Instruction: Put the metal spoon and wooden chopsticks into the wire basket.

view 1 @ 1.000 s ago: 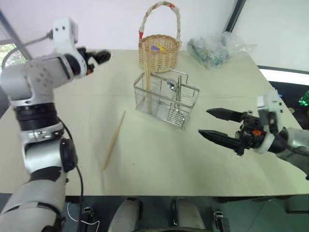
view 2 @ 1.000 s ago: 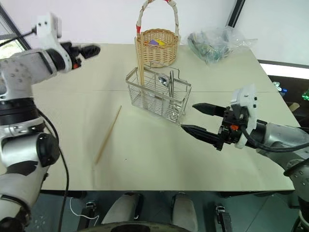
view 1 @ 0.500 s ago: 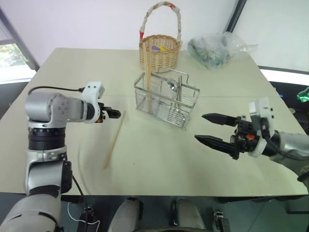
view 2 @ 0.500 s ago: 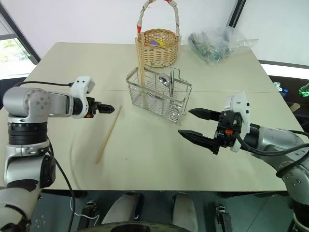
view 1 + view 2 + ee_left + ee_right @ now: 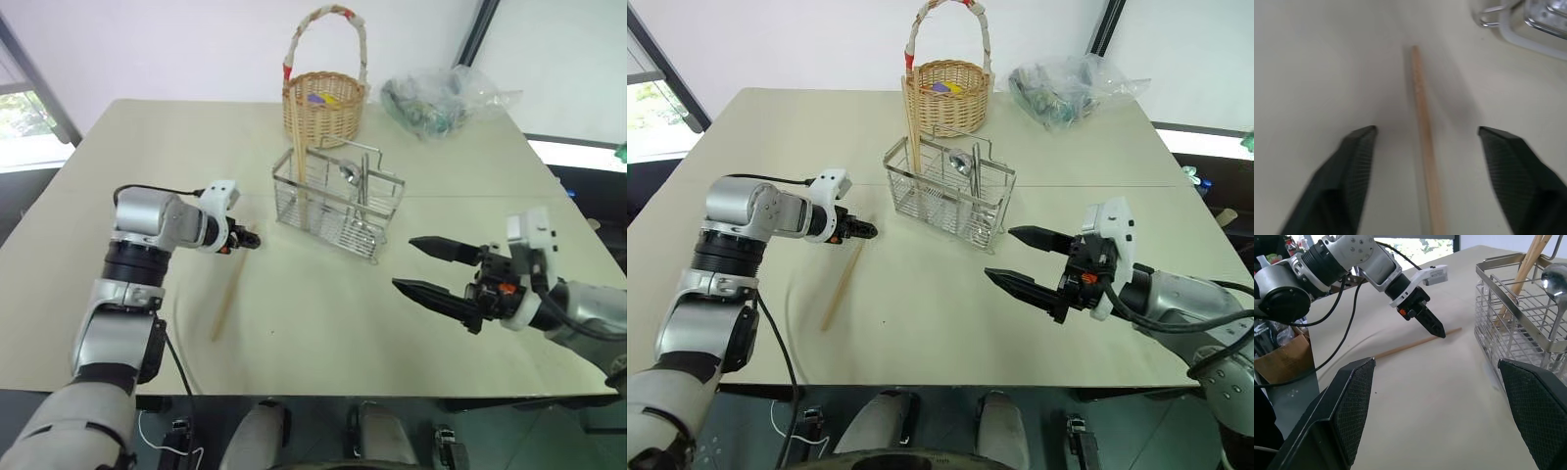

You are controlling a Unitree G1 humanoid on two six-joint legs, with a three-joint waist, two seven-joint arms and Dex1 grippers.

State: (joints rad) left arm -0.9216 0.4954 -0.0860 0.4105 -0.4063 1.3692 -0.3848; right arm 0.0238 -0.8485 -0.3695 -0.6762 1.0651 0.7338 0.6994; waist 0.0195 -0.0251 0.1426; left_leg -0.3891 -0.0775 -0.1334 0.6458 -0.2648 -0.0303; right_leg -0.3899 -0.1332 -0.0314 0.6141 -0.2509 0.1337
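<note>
Left end effector hovering over the loose chopstick.

Left of centre, the left end effector is pointing down at the surface, fingers apart on either side of the loose chopstick's upper end, not gripping it. Another chopstick and the spoon are standing in the wire basket at centre. At lower right, the right end effector is hanging wide open, empty.

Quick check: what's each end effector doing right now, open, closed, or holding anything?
Left end effector: open, straddling the chopstick on the table, not gripping it.
Right end effector: open, holding nothing.
</note>
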